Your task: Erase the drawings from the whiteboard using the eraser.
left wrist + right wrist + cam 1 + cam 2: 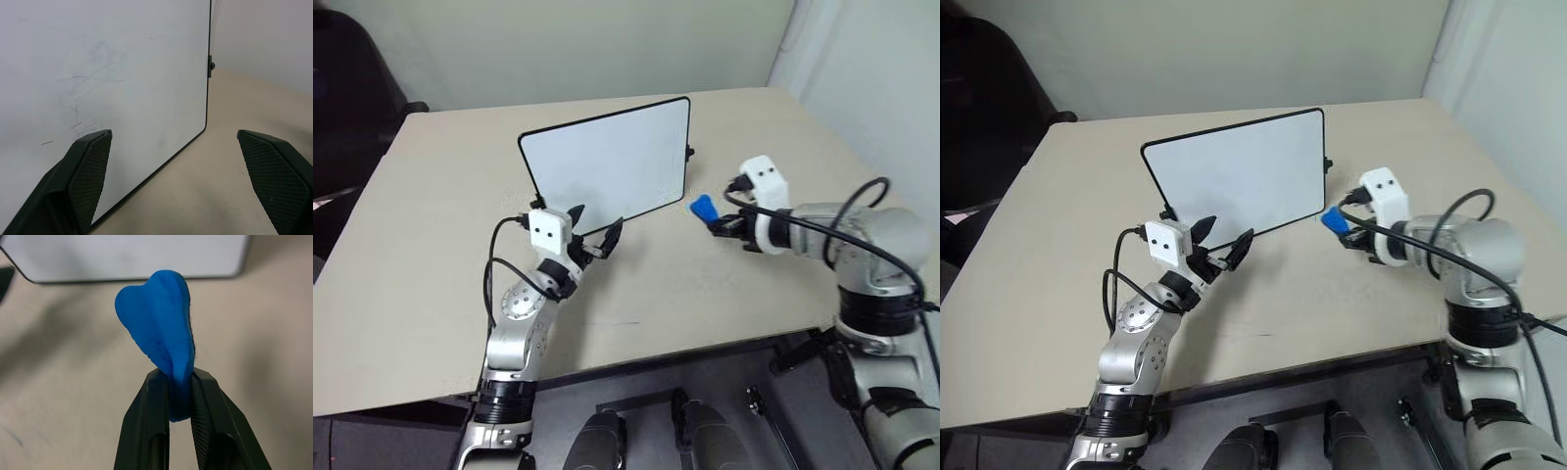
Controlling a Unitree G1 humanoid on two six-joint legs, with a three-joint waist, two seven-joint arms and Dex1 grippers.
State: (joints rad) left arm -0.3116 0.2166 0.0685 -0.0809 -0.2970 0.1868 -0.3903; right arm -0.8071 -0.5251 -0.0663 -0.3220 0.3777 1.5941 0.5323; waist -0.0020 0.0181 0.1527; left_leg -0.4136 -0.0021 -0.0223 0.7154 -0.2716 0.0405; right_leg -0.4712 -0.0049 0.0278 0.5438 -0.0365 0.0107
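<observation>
Item 1, nearest: left hand [599, 231], fingers [90, 169] standing apart and gripping nothing, hovering just in front of the whiteboard's lower corner.

Item 2: right hand [180, 399], fingers clamping together on the blue eraser [160, 318] (soft, bending under the pinch), which is sticking out beyond the fingertips. It is hanging above the counter [431, 284], just beside the board's right edge and apart from it.

Item 3: whiteboard [617, 162], black-framed, standing propped and tilted on the beige counter, mid-surface. Its face is looking almost clean; the drawings [80, 105] are showing as faint grey streaks and smudges in the left wrist view (no clear blue lettering to be made out).

Step in hand, by judgement: wiping is nearly finishing, with the eraser off the board. Next move is calling for lowering the eraser to the counter, away from the board, and setting it down.
</observation>
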